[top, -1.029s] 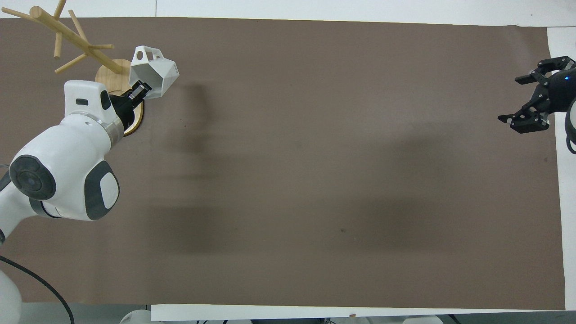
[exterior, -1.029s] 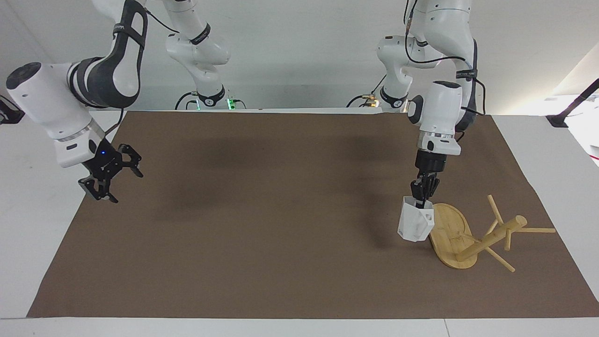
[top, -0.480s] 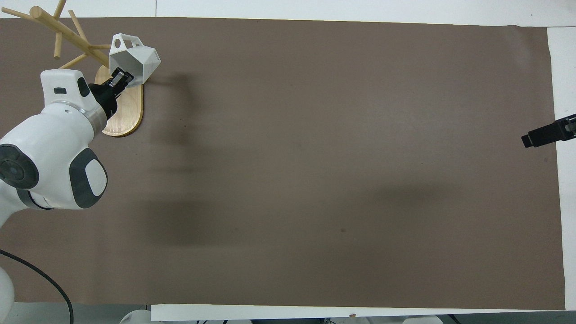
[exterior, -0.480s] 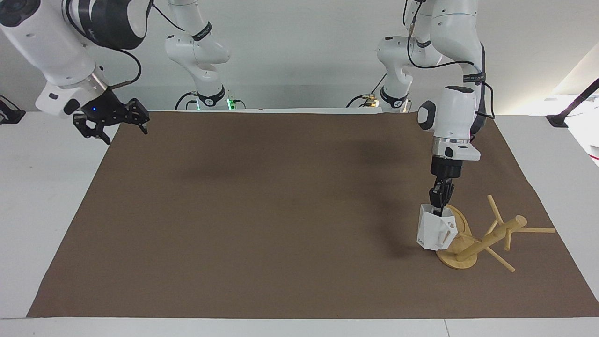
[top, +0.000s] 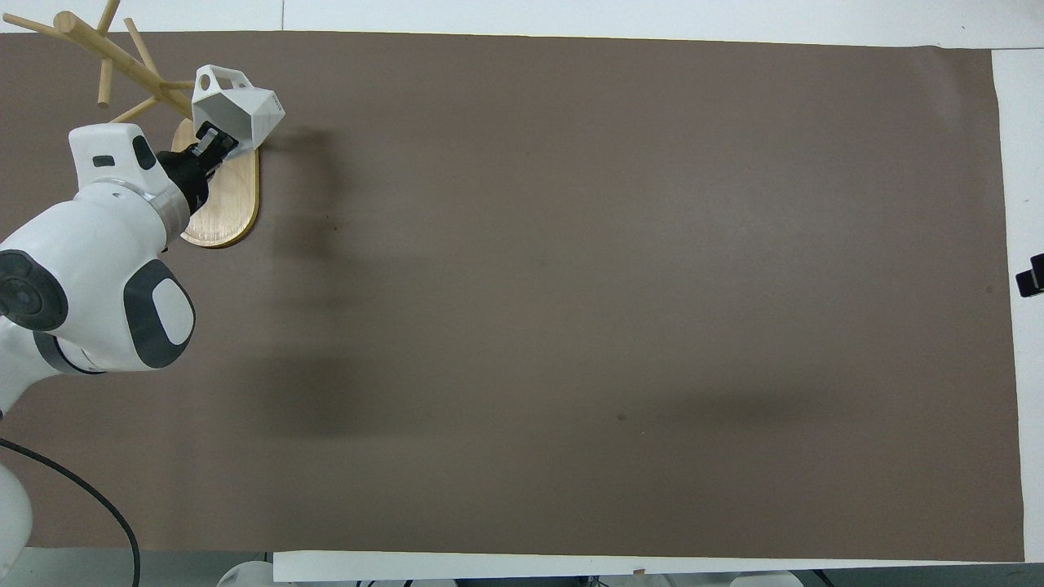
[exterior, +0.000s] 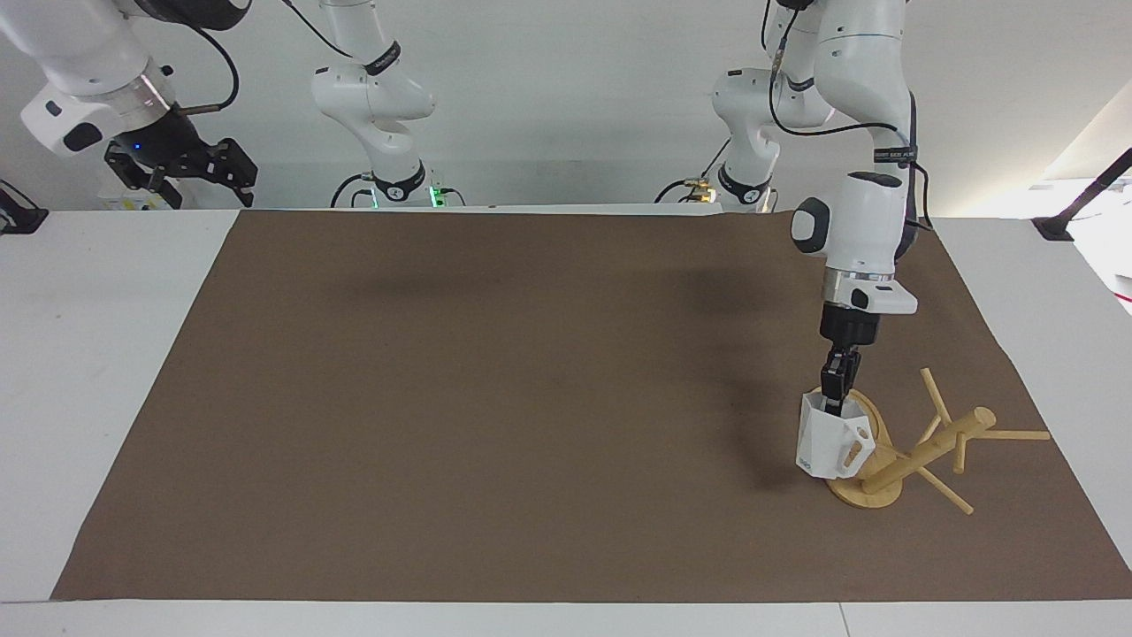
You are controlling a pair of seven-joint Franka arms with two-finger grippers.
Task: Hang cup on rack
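Note:
The white faceted cup (exterior: 829, 442) hangs upright from my left gripper (exterior: 833, 403), which is shut on its rim with one finger inside. The cup is over the oval base (exterior: 871, 495) of the bamboo rack, close beside the post (exterior: 929, 449), with its handle turned toward the post. In the overhead view the cup (top: 241, 110) has its handle next to a thin peg (top: 175, 85) of the rack (top: 224, 204), and the left gripper (top: 214, 140) shows below it. My right gripper (exterior: 181, 177) is open and empty, raised over the table edge at the right arm's end; only its tip (top: 1031, 282) shows overhead.
A brown mat (exterior: 531, 398) covers most of the white table (exterior: 80, 372). The rack's pegs (exterior: 1013, 434) stick out toward the left arm's end of the mat. A black stand (exterior: 1083, 199) sits off the mat at that end.
The left gripper carried the cup over the rack's base, closer to the post. The right arm rose and pulled back toward the robots, almost leaving the overhead view.

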